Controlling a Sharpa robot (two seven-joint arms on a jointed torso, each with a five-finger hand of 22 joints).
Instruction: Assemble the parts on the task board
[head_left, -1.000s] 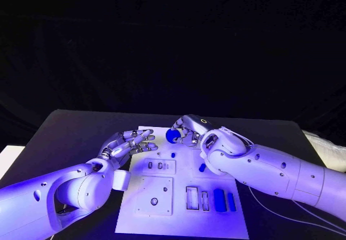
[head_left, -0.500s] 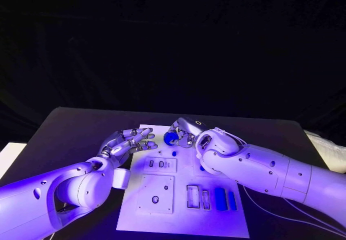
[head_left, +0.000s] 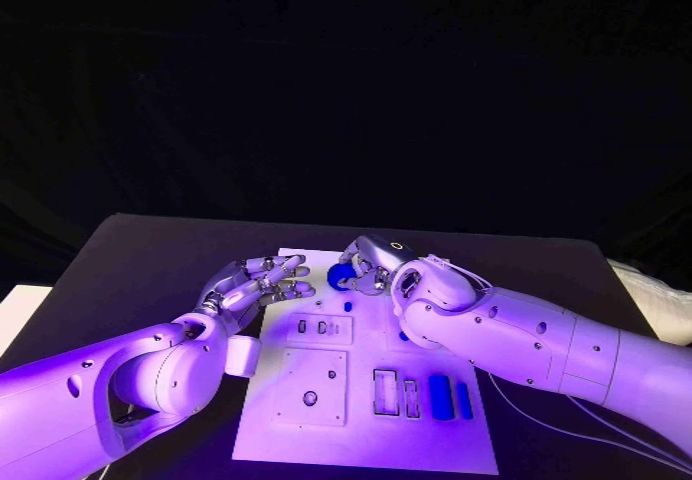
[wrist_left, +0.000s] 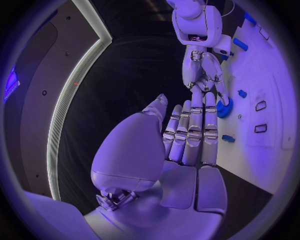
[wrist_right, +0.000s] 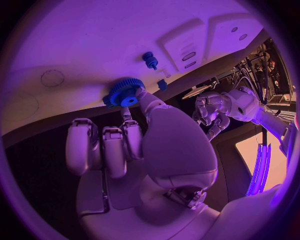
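The white task board (head_left: 361, 420) lies in the middle of the black table. My right hand (head_left: 372, 265) is at the board's far edge and pinches a blue gear (head_left: 342, 277) between thumb and fingers. The right wrist view shows the gear (wrist_right: 123, 93) low over the board (wrist_right: 94, 45), near a small blue peg (wrist_right: 149, 60) and a small blue piece (wrist_right: 162, 85). My left hand (head_left: 263, 284) hovers by the board's far left corner, fingers stretched out and holding nothing. From the left wrist, its fingers (wrist_left: 190, 135) point towards the gear (wrist_left: 224, 107) and my right hand (wrist_left: 203, 75).
Two blue bars (head_left: 440, 397) (head_left: 463, 400) stand at the board's near right, beside empty rectangular slots (head_left: 385, 393). A square plate with a hole (head_left: 310, 398) and a plate with small slots (head_left: 315, 328) sit on the board's left half. Black table (head_left: 144, 260) surrounds the board.
The camera has shifted a little. My right hand has lowered the gear slightly towards the board's far edge. The left hand has stayed where it was.
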